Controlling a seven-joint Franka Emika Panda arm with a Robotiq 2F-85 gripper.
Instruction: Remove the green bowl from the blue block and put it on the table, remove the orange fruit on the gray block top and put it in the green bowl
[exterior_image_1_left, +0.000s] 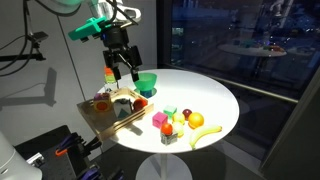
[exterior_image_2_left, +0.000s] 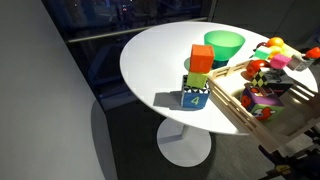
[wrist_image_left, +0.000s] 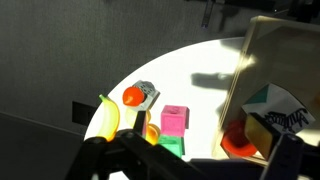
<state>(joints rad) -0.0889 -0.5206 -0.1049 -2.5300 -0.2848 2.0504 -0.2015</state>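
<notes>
The green bowl stands upright on the white round table, just beyond the wooden tray; it also shows in an exterior view. The orange fruit sits on top of the gray block in the wrist view, next to the banana. In an exterior view the fruit is near the table's front edge. My gripper hangs open and empty above the tray's far edge, just beside the bowl and well away from the fruit.
A wooden tray with several toys fills one side of the table. A banana, a pink block and a green block lie near the gray block. A stack of colored blocks stands by the tray.
</notes>
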